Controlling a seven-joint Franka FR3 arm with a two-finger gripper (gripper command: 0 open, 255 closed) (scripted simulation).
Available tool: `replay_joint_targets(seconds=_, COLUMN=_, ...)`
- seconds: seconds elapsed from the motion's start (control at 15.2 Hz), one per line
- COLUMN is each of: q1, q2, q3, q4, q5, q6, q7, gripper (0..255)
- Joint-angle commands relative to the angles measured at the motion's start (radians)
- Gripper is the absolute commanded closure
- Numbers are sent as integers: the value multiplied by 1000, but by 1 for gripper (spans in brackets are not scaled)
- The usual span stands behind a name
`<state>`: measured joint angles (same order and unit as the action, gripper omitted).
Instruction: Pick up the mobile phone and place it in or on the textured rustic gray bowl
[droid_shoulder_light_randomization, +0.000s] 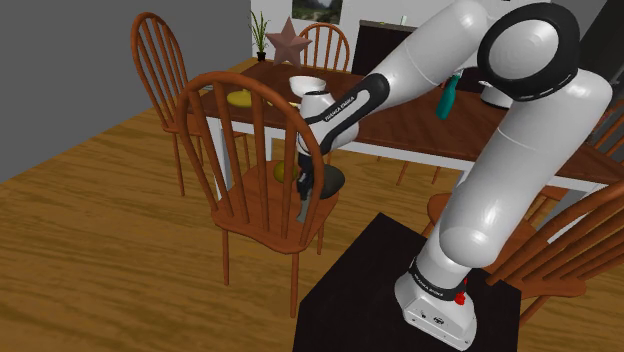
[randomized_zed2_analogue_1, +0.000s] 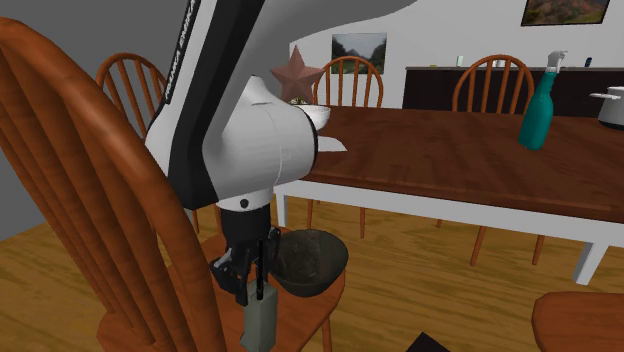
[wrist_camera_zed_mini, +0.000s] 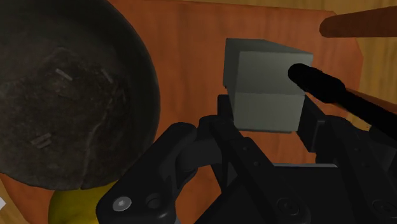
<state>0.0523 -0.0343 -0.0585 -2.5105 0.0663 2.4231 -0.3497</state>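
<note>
Hanging phone (wrist_camera_zed_mini: 262, 67) clasped within hand (wrist_camera_zed_mini: 267, 113).

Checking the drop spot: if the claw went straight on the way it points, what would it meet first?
Probably the brown wooden chair seat, not the dark rough round bowl beside it; the claw holds the grey block-shaped phone over bare seat.

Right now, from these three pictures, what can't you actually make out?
- Phone: in the wrist view the gripper clasps and covers its lower end. It is a plain grey block with no screen to see.
- Bowl: cut off by the wrist view's edge.
- Yellow thing beside the bowl: half hidden by the bowl and gripper, so I cannot tell what it is.
- Shoulder view: the chair back bars cross the gripper and phone.
</note>
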Motion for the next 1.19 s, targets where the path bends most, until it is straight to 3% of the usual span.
replay_joint_targets(seconds=0.0, q1=11, q2=-26, q3=12, q4=-3, q5=-6, q6=-26, q7=5, gripper=255)
replay_joint_targets(seconds=1.12, q1=14, q2=-183, q3=6, q4=90, q5=-27, q6=-276, q7=27, gripper=255)
